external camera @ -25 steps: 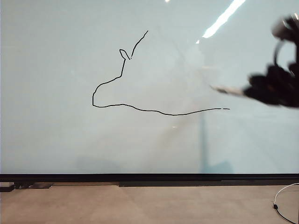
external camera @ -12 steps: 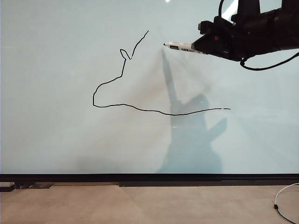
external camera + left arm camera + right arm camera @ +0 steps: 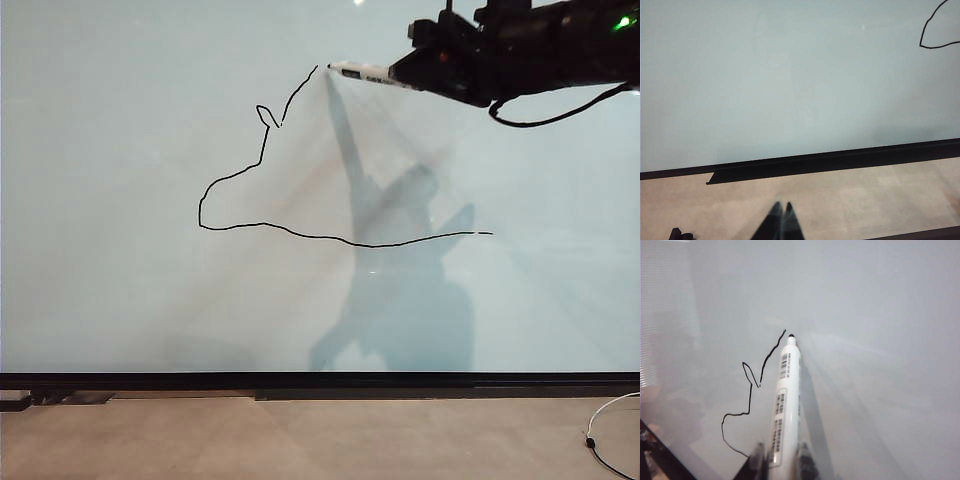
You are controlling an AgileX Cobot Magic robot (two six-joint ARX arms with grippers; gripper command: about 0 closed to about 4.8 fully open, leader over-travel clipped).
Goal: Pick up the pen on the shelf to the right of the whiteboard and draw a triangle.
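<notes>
Right gripper clamped on the pen, fingers either side of the barrel's lower end; only the fingertips show in the right wrist view, cut off at the frame edge and blurred. Pen points away from the gripper, black tip just beside the upper end of the triangle outline; whether tip touches the whiteboard cannot be told. Exterior view shows what the wrist view lacks: the outline's long lower stroke, running out below the right gripper, with the side under the pen undrawn. Left gripper low over the beige floor, jaws pressed together, empty; only blurred tips visible. Beyond it the board's black strip, then one corner of the outline, cropped.
</notes>
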